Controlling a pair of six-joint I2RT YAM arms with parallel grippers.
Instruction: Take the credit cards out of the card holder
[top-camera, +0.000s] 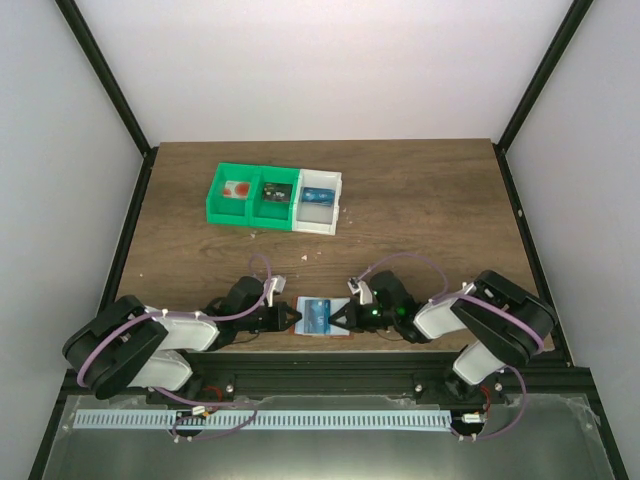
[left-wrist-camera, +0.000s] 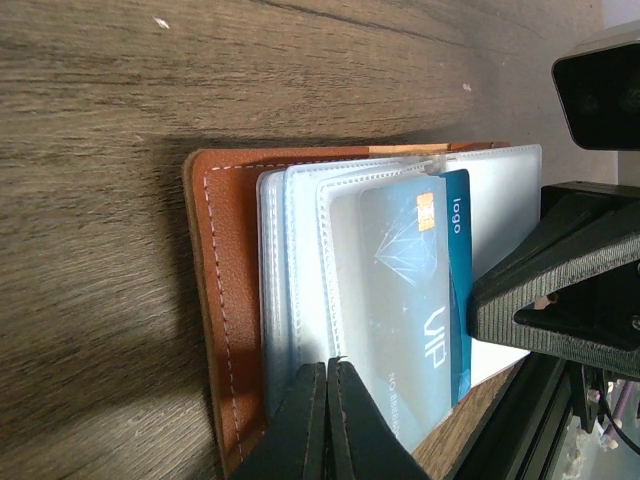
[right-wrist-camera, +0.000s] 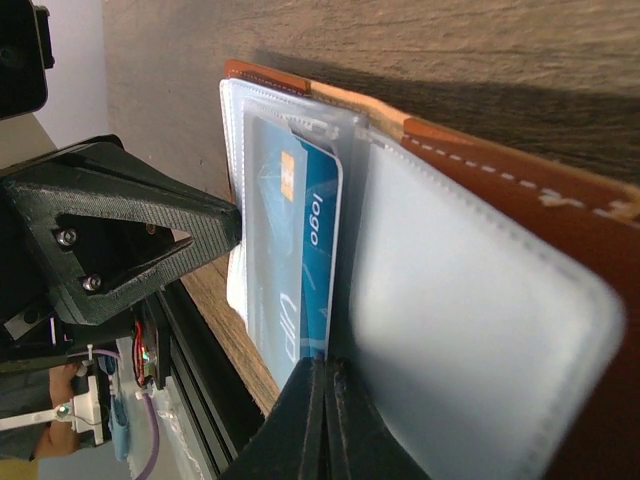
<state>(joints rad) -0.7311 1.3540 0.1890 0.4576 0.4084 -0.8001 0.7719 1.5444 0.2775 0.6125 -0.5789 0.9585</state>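
The card holder (top-camera: 303, 331) lies open near the table's front edge, between my two grippers. It is orange-brown outside (left-wrist-camera: 215, 270) with clear sleeves (right-wrist-camera: 480, 330). A blue credit card (left-wrist-camera: 458, 280) marked "VIP" and "logo" sticks partly out of one sleeve; it also shows in the right wrist view (right-wrist-camera: 322, 240). My left gripper (left-wrist-camera: 327, 368) is shut, pinching a sleeve edge on the holder's left side. My right gripper (right-wrist-camera: 328, 366) is shut on the exposed edge of the blue card. The two grippers (top-camera: 295, 318) (top-camera: 338, 320) face each other across the holder.
A green bin (top-camera: 213, 205) with two compartments and a white bin (top-camera: 318, 226) stand side by side at the back of the table. Each compartment holds a small card-like item. The table's front rail (top-camera: 320, 375) runs just in front of the grippers.
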